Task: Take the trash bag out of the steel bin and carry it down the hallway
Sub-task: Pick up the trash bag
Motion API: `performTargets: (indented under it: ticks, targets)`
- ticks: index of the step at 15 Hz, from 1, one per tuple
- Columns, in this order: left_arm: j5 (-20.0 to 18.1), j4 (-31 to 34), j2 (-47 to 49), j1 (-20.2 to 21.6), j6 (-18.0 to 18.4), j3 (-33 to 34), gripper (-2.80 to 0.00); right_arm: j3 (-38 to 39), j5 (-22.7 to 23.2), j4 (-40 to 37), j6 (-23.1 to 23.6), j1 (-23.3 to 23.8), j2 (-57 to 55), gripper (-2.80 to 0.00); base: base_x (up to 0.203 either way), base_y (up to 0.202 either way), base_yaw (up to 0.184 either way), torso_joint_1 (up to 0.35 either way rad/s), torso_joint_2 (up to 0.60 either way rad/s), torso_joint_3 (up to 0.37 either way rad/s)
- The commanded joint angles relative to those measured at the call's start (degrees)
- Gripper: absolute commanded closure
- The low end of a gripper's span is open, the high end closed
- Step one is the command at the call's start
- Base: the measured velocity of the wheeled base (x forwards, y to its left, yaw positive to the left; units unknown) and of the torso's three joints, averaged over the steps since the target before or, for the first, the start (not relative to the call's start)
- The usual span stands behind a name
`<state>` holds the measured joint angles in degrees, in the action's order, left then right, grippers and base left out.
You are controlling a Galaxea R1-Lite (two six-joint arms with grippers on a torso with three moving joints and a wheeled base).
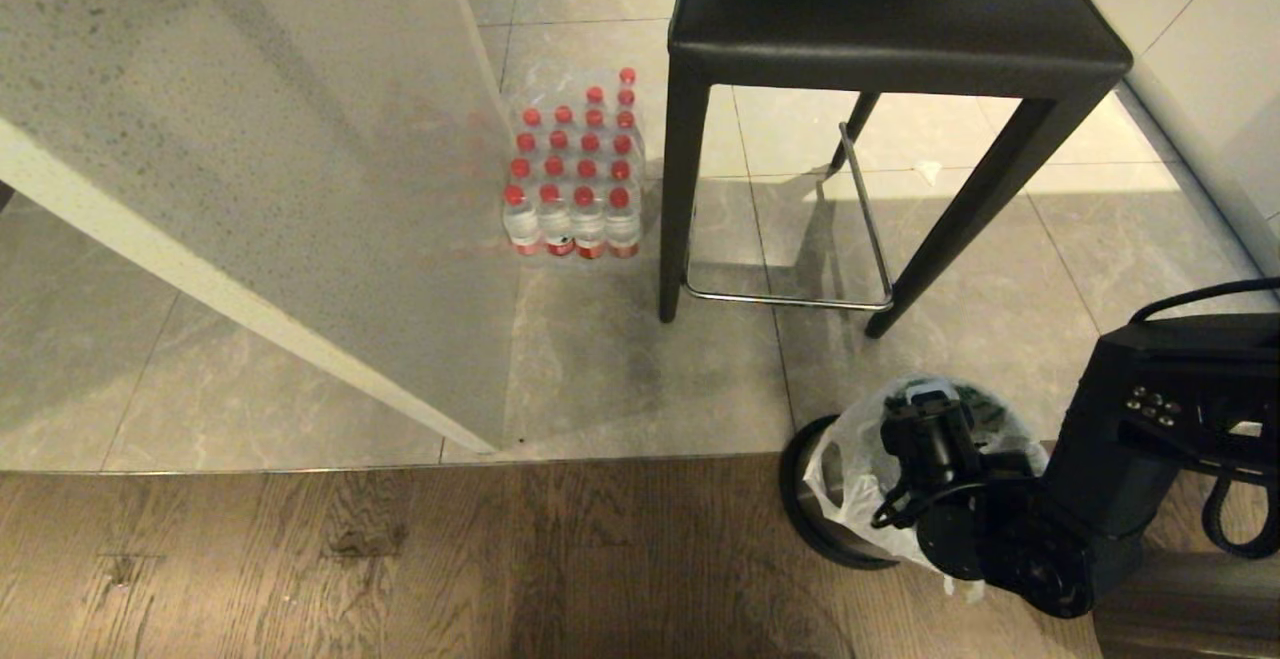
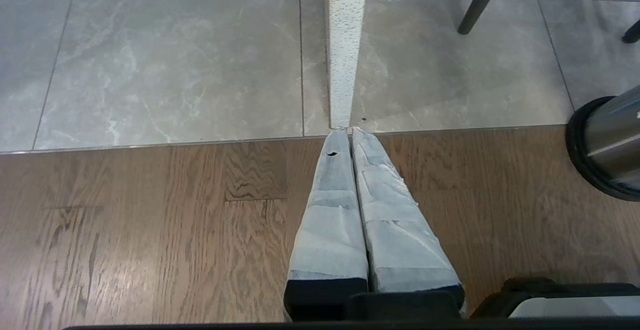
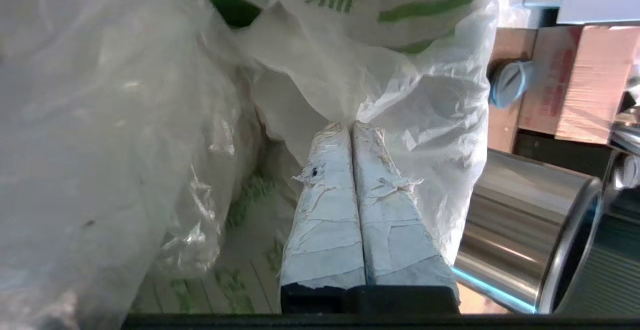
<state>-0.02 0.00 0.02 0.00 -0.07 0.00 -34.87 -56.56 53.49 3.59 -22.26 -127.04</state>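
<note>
No words, brands or numbers can be read anywhere. The trash bag (image 3: 400, 84) carries green printing, seen only as stripes and a small chevron-like mark in the right wrist view, with further green marks lower on the plastic too crumpled to make out. The bottles (image 1: 575, 174) have red caps and red label bands whose print is too small to tell.

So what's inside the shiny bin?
The steel bin holds a white trash bag with green printing. The right end effector is shut on its plastic. What's inside the bag can't be seen.
</note>
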Motion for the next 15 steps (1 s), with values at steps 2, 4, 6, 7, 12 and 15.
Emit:
performTargets:
  ticks: [2, 4, 6, 7, 12, 15]
  targets:
    - [0.0, 0.0, 0.0, 0.0, 0.0, 0.0, 0.0, 0.4, -0.8, 0.2, 0.0, -2.1, 0.9, 0.0, 0.0, 0.0, 0.0, 0.0, 0.0, 0.0]
    - [0.0, 0.0, 0.0, 0.0, 0.0, 0.0, 0.0, 0.2, -1.4, -0.8, 0.0, -3.4, 2.3, 0.0, 0.0, 0.0, 0.0, 0.0, 0.0, 0.0]
    - [0.0, 0.0, 0.0, 0.0, 0.0, 0.0, 0.0, 0.1, -1.4, -3.9, 0.1, -5.0, 3.7, 0.0, 0.0, 0.0, 0.0, 0.0, 0.0, 0.0]
    - [0.0, 0.0, 0.0, 0.0, 0.0, 0.0, 0.0, 0.5, -1.4, -5.5, 0.1, -5.4, 3.8, 0.0, 0.0, 0.0, 0.0, 0.0, 0.0, 0.0]
    - [0.0, 0.0, 0.0, 0.0, 0.0, 0.0, 0.0, 1.4, -4.0, -15.0, 0.8, -5.9, 4.7, 0.0, 0.0, 0.0, 0.0, 0.0, 0.0, 0.0]
    - [0.0, 0.0, 0.0, 0.0, 0.0, 0.0, 0.0, 1.4, -6.5, -15.6, 5.7, -5.0, 4.9, 0.0, 0.0, 0.0, 0.0, 0.0, 0.0, 0.0]
